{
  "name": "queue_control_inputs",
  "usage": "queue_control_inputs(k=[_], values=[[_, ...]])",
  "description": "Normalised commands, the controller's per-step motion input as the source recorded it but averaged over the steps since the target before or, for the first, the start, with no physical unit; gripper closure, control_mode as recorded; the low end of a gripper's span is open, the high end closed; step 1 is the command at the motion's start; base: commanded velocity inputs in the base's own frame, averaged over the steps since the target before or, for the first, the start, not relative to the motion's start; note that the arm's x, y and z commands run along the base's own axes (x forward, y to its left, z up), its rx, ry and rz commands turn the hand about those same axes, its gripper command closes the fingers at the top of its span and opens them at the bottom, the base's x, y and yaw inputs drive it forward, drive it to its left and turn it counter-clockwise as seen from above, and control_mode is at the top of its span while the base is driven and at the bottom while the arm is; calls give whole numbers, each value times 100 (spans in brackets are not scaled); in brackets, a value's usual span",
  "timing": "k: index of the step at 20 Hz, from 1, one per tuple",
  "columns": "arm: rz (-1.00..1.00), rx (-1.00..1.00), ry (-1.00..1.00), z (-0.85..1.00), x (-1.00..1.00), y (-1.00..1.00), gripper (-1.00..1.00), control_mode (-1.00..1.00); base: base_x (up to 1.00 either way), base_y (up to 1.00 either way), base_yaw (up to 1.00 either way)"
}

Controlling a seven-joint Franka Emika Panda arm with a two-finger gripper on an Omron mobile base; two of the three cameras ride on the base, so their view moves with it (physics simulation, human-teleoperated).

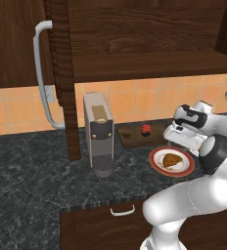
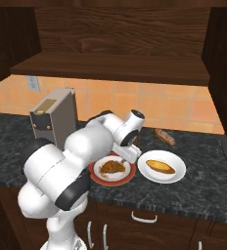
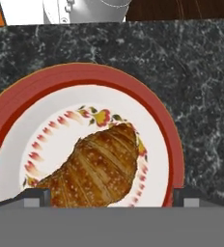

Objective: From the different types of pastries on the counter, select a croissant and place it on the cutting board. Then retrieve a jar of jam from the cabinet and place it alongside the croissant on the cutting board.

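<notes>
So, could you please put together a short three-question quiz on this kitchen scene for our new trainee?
1. True or false: the croissant already lies on the cutting board.
2. What stands on the cutting board right now?
A. the jar of jam
B. the coffee machine
C. the white plate
3. Fill in: the gripper hangs above the croissant with its jaws ____.

Key
1. False: it lies on the red-rimmed plate on the counter.
2. A.
3. Open, one fingertip on each side of the croissant, nothing held.
</notes>
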Motion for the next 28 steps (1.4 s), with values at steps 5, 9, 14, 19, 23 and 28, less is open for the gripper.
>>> queue_control_inputs(k=[5,9,14,19,23,28], values=[[-7,-4,0,-21,-36,23,-100,-100,0,0,0],[-7,-7,0,-22,-6,24,-100,-100,0,0,0],[-7,-7,2,-31,0,22,-100,-100,0,0,0],[-6,-5,0,-27,0,5,-100,-100,0,0,0],[-7,-5,0,-27,0,5,-100,-100,0,0,0],[-7,-5,0,-33,-6,11,100,-100,0,0,0]])
